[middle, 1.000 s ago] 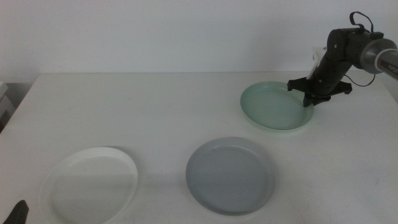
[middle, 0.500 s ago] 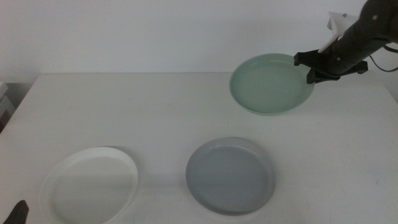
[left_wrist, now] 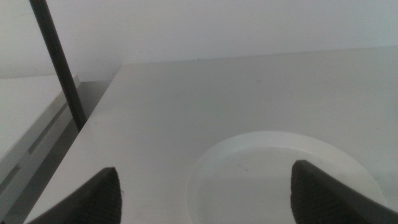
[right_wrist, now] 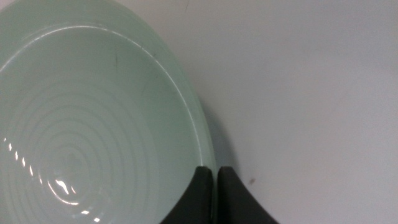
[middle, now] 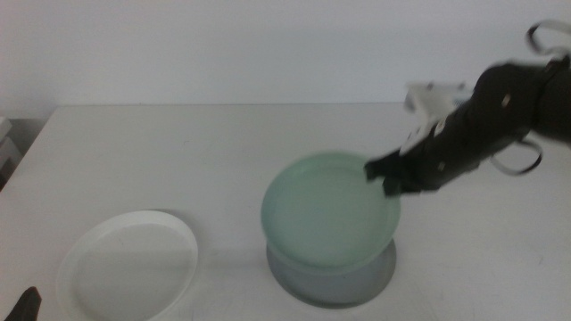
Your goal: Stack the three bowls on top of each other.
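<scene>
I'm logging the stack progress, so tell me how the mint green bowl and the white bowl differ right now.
1. The mint green bowl is pinched at its rim by the right tool and sits over the blue-grey bowl; the white bowl lies alone on the table, ungripped, in front of the waiting left tool.
2. The mint green bowl looks slightly tilted; the white bowl lies flat.

Both are shallow, round and similar in size.

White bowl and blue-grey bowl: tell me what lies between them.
Bare tabletop only, in the middle view, between the white bowl and the blue-grey bowl.
</scene>
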Robot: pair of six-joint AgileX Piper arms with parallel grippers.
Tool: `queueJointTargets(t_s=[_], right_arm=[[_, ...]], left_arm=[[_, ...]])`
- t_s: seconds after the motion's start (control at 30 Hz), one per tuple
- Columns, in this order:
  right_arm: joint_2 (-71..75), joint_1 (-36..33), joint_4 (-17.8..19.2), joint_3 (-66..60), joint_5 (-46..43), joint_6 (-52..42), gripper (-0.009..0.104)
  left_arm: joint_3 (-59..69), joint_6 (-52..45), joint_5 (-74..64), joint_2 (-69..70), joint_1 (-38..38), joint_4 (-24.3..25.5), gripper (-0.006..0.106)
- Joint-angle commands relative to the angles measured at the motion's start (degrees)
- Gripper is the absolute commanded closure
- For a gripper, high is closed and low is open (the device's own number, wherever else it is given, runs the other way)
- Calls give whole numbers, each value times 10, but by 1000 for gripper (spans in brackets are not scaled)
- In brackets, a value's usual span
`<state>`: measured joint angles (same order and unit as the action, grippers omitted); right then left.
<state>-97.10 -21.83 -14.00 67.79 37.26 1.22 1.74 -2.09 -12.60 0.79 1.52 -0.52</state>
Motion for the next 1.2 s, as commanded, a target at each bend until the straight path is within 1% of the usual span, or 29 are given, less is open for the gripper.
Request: queueJointTargets(t_s=[0.0, 0.1, 0.2, 0.4, 0.5, 0.6, 0.63, 0.77, 0.93, 1.03, 1.17], right_arm=[[27, -15, -5, -13, -57, -6, 96], [20, -19, -10, -39, -86, -3, 96], [7, -19, -11, -49, -97, -3, 96], [-21, -19, -13, -49, -99, -5, 96], [-27, -19, -8, -49, -98, -5, 96], [-27, -19, -7, -49, -98, -5, 94], [-27, -19, -7, -49, -91, -5, 85], [-17, -19, -7, -49, -86, -12, 70], [31, -19, -6, -43, -64, -21, 43], [84, -18, -5, -41, -48, -55, 36], [178, -18, -7, -41, -28, -106, 36]], left_arm=[[-3, 3, 41, 8, -3, -6, -5], [-3, 3, 41, 8, -3, -6, -5], [-3, 3, 41, 8, -3, -6, -5], [-3, 3, 41, 8, -3, -6, -5], [-3, 3, 41, 8, -3, -6, -5], [-3, 3, 41, 8, -3, -6, -5], [-3, 3, 41, 8, -3, -6, -5], [-3, 3, 41, 8, -3, -6, -5], [-3, 3, 41, 8, -3, -6, -5], [-3, 3, 41, 8, -3, -6, -5], [-3, 3, 41, 8, -3, -6, -5]])
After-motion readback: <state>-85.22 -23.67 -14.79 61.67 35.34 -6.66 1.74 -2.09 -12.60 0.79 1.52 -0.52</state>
